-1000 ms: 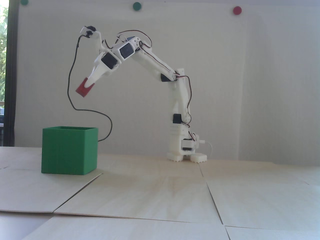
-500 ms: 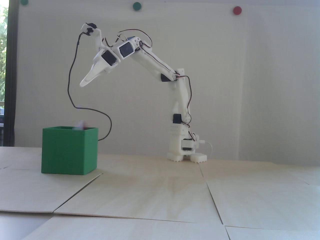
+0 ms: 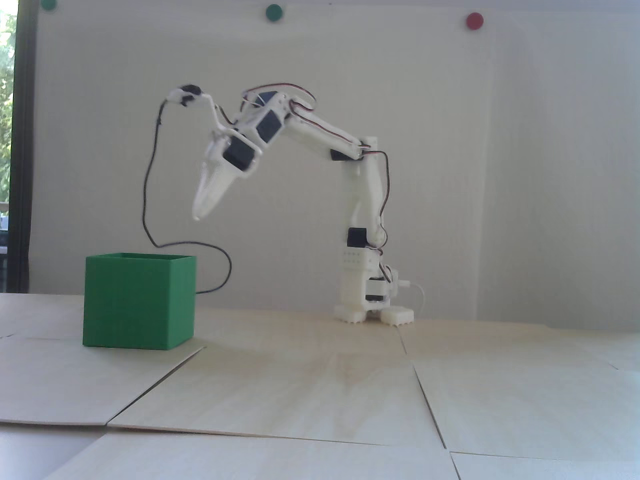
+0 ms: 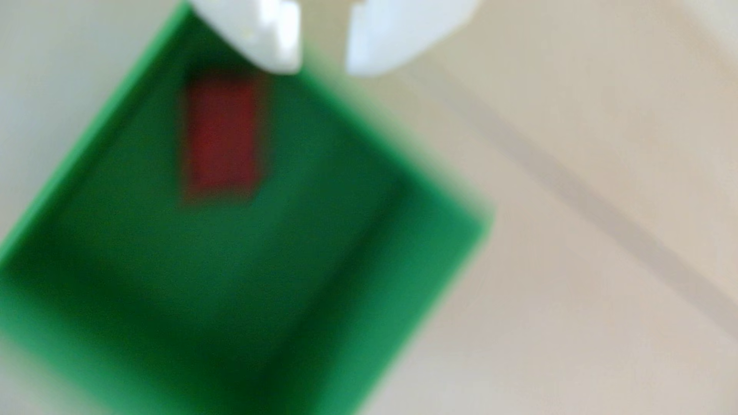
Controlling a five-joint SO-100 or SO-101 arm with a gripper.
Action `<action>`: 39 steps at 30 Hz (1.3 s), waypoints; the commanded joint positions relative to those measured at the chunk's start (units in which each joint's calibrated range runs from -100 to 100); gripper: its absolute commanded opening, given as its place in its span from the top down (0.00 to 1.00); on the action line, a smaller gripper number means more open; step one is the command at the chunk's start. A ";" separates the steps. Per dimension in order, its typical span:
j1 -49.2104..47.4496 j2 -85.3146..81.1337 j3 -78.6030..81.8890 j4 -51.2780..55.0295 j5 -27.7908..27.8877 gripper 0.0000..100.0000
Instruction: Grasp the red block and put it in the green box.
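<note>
Premises appear to be a hobby or lab test bench in a plain room. Evidence: a tabletop (image 3: 320,390) of pale plywood panels, a bare white wall (image 3: 500,175) with round coloured magnets (image 3: 274,12), and a window (image 3: 7,125) showing foliage at the fixed view's left edge.

No legible text, labels, brand marks, numbers or signs in either view. Fixed view: all surfaces plain and unmarked. Wrist view: heavily blurred; any small print there could not be resolved.
</note>
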 commanded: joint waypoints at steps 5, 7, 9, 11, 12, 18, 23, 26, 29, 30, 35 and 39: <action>-10.84 -31.04 41.11 -10.65 4.13 0.98; -13.25 -37.27 52.38 -16.05 4.18 0.98; -15.58 -42.48 62.50 -20.94 4.39 0.98; -19.12 -50.93 78.64 -28.19 6.31 0.98; -19.93 -53.06 82.55 -29.79 6.78 0.98; -24.43 -68.30 104.55 -34.68 9.07 0.98; -25.15 -81.49 111.30 -20.01 10.95 0.98; -26.28 -86.23 111.12 -7.95 13.03 0.98; -28.69 -92.23 110.85 7.98 13.71 0.98; -29.66 -94.04 110.85 12.45 13.71 0.98; -32.47 -98.94 110.94 17.01 12.25 0.97; -32.31 -99.65 110.94 16.75 12.25 0.97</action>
